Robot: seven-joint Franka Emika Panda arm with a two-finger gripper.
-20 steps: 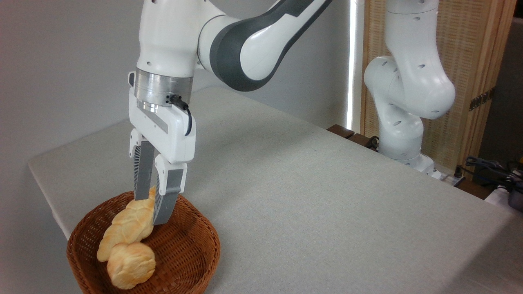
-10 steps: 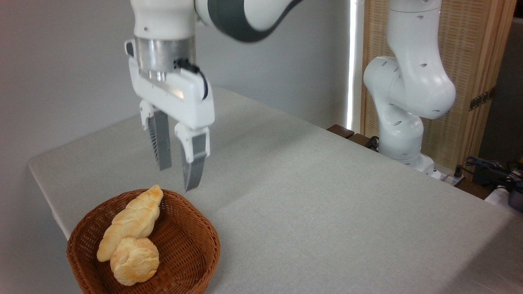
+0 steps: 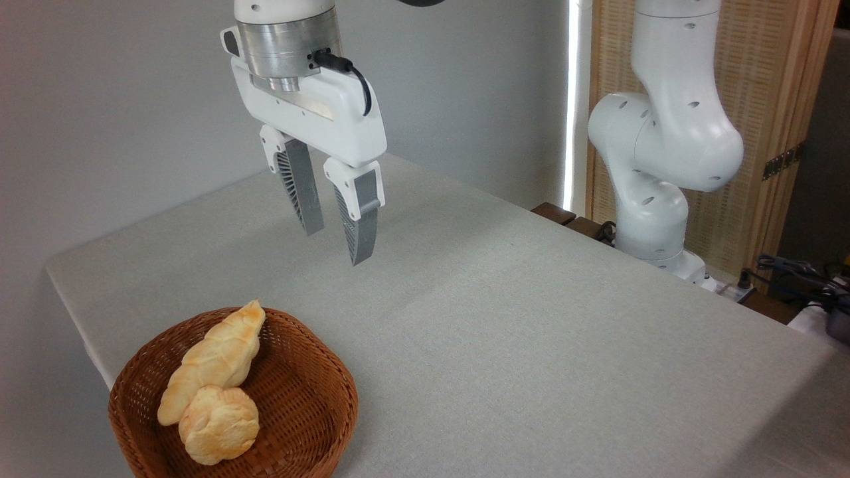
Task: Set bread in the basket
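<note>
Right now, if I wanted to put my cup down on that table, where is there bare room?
Nearly all of the grey table is bare: the whole stretch from the basket across to the robot base. The front left corner is crowded, with the basket holding the bun and the braided loaf. The gripper hangs above the table.

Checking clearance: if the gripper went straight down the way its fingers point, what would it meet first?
Probably the bare table, right of the basket; the gripper is open and empty, though depth is uncertain.

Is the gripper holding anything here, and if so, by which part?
Nothing is held. The gripper hangs open and empty above the table; the bread lies in the basket.
</note>
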